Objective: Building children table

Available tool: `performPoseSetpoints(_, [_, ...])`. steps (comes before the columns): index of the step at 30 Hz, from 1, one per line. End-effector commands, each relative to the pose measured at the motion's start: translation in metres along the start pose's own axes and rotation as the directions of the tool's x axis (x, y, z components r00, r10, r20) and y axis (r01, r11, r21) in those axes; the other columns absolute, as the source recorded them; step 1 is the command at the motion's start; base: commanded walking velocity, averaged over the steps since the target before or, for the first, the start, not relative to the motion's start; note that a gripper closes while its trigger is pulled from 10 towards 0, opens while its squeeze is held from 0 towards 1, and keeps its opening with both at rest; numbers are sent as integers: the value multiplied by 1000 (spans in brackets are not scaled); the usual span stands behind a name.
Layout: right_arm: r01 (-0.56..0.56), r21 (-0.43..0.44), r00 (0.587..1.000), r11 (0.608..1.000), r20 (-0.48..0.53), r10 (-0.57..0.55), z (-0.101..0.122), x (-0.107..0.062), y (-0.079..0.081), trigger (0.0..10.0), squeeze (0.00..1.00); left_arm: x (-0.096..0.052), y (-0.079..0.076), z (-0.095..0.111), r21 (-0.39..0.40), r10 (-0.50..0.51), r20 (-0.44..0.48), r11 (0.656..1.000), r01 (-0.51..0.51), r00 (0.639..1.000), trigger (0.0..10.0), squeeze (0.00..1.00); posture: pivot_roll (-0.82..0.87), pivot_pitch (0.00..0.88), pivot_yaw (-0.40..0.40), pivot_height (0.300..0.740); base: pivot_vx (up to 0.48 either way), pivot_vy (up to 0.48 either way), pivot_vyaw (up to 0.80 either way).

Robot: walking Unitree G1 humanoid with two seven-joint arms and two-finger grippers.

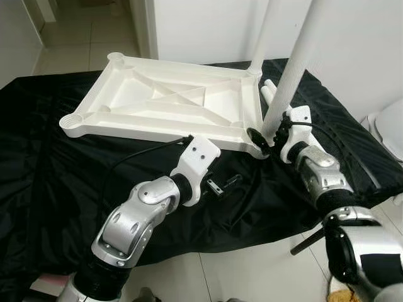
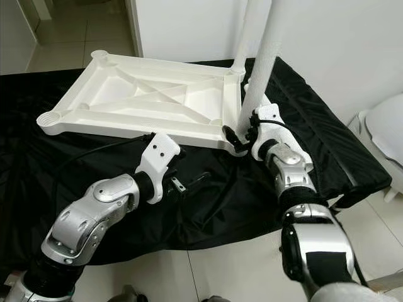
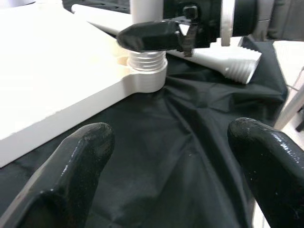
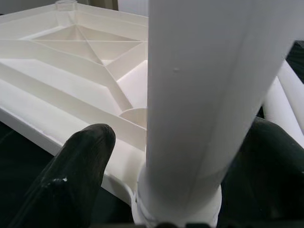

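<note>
A white plastic tabletop [image 1: 157, 94] lies upside down on a black cloth [image 1: 50, 163]. One white table leg [image 1: 264, 38] stands in its far right corner. A second leg [image 1: 293, 69] stands upright in the near right corner socket, its threaded end [image 3: 146, 61] partly showing above the socket. My right gripper [image 1: 267, 135] is open around this leg just above the socket, one finger [image 4: 71, 180] on each side. My left gripper [image 1: 223, 184] is open and holds nothing, low over the cloth just in front of the tabletop's near edge, pointing toward that corner.
Loose white legs [image 1: 269, 91] lie on the cloth behind the right corner, one with its threaded end [image 3: 232, 66] showing. A white rounded object [image 1: 387, 126] stands off to the right. Tiled floor [image 1: 252, 264] lies before the cloth's front edge.
</note>
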State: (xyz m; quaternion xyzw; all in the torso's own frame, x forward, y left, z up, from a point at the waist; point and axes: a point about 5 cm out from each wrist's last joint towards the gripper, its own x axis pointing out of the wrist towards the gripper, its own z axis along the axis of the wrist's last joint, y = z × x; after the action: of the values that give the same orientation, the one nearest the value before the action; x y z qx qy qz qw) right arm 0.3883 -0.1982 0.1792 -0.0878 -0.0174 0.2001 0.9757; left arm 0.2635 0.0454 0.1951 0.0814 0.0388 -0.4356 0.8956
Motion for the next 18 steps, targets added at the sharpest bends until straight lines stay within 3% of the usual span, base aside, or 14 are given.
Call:
performPoseSetpoints(1, [3, 6, 1000, 1000, -3, -3, -1, 0, -2, 7569, 0, -1, 0, 0, 4, 20, -8, 1000, -20, 1000, 10000, 0, -3, 31, -18, 740, 0, 0, 0])
performPoseSetpoints(3, [7, 7, 1000, 1000, -4, -7, -1, 0, -2, 7569, 0, -1, 0, 0, 4, 21, -9, 1000, -20, 1000, 10000, 0, -3, 31, -18, 740, 0, 0, 0])
performPoseSetpoints(4, [4, 7, 1000, 1000, -4, -4, -2, 0, -2, 0, 0, -1, 0, 0, 6, 21, -10, 1000, -21, 1000, 10000, 0, -1, 32, -17, 740, 0, 0, 0])
performPoseSetpoints(8, [-6, 10, 1000, 1000, 0, 6, -3, 0, 0, 0, 0, -1, 0, 0, 7, 22, -11, 1000, -22, 1000, 10000, 0, -1, 32, -17, 740, 0, 0, 0])
performPoseSetpoints(13, [-110, 30, 992, 994, 69, 107, -7, 5, 26, 0, 0, -2, 0, 1, 8, 27, -11, 1000, -27, 1000, 10000, 0, -3, 38, -20, 740, 0, 0, 0])
performPoseSetpoints(18, [-135, 38, 986, 990, 106, 131, -6, 6, 36, 0, 0, -1, 0, 1, 7, 28, -10, 1000, -28, 1000, 10000, 0, -5, 40, -20, 740, 0, 0, 0])
